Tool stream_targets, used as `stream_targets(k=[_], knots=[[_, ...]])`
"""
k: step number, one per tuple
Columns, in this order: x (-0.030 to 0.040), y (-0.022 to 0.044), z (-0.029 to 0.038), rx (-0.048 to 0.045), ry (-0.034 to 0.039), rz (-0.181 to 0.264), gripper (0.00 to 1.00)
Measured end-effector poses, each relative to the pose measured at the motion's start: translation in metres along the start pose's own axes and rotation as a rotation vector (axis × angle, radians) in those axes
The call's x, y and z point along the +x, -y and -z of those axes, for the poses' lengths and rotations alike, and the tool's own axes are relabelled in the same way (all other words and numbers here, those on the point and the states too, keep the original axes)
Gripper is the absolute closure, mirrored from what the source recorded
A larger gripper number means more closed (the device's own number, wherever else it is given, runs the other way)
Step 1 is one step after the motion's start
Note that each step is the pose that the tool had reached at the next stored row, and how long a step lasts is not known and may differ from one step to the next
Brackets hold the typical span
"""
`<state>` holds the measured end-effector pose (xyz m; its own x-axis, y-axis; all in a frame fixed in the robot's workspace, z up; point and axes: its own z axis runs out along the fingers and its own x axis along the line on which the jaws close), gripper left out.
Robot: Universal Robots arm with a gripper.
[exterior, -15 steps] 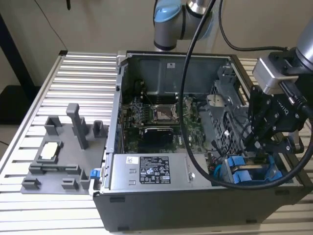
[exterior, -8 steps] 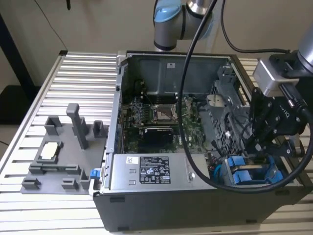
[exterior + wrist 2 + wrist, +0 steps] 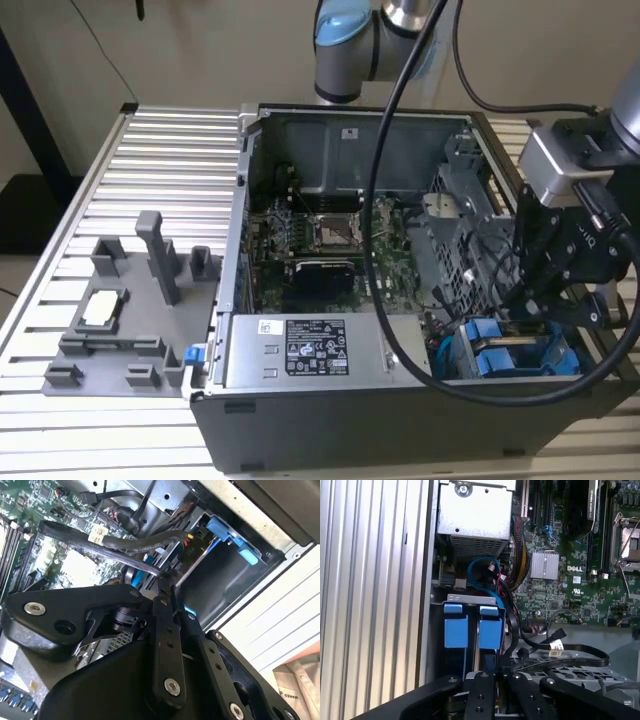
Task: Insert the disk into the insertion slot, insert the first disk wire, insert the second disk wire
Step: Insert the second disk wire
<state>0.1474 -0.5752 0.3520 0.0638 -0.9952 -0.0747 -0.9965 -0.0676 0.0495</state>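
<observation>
Inside the case, the end effector [image 3: 167, 582] pinches a black wire [image 3: 125, 547] beside the disk [image 3: 490, 630], seated in its slot.

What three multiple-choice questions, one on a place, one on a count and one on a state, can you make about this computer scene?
1. Where is the black gripper? A over a grey fixture tray; B outside the case; C by the blue plastic drive carriers in the case corner.
2. How many blue carriers sit side by side? A two; B one; C four.
3. The dark metal computer case is: A shut; B open, its inside showing; C turned over.
Key: C, the first wrist view shows it next to the carriers; A, two stand there; B, the green circuit board lies exposed.
</observation>
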Motion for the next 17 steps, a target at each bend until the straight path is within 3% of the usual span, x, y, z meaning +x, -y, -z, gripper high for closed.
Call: stream_targets(k=[1, 17], knots=[[0.0, -0.0003, -0.0002, 0.0075, -0.0004, 0.001, 0.84], [0.0002, -0.0001, -0.0026, 0.012, 0.0014, -0.039, 0.84]])
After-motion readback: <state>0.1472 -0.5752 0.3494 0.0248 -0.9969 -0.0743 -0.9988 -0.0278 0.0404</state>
